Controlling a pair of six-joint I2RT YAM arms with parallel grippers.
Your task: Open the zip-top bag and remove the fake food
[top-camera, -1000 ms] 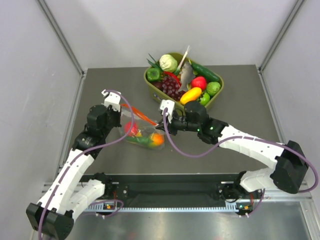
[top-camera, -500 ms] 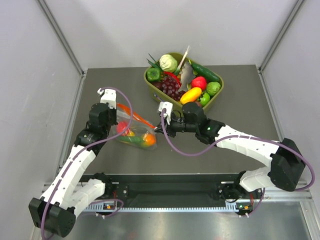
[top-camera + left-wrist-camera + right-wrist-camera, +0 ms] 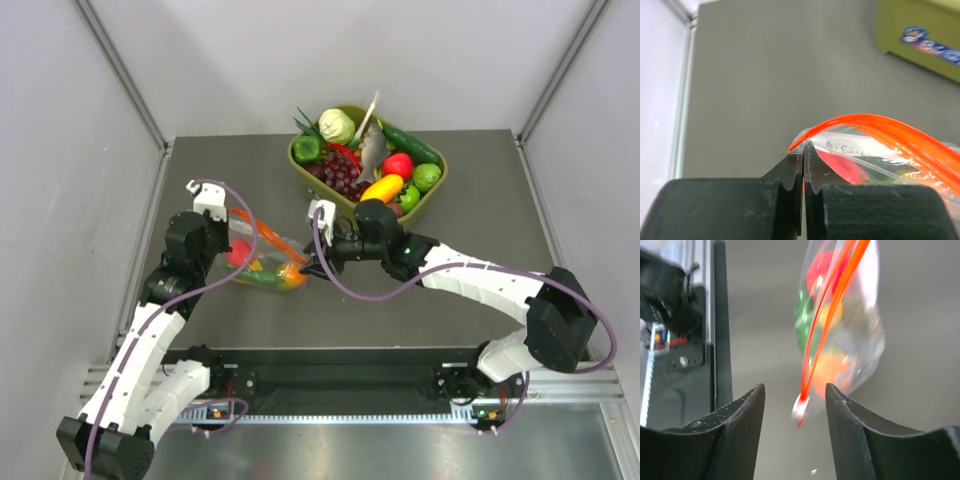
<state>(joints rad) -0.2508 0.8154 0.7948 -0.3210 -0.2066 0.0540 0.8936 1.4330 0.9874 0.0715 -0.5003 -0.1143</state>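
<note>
Left wrist view: your left tool (image 3: 803, 152) pinches zip-top bag (image 3: 865, 155) corner; right wrist view: right tool (image 3: 794, 388) half open, at zip end.

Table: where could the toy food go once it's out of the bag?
Bare table lies right of the tub, behind the right arm, and in the back left corner behind the bag. The tub is full, and the left gripper and right gripper crowd the bag.
</note>
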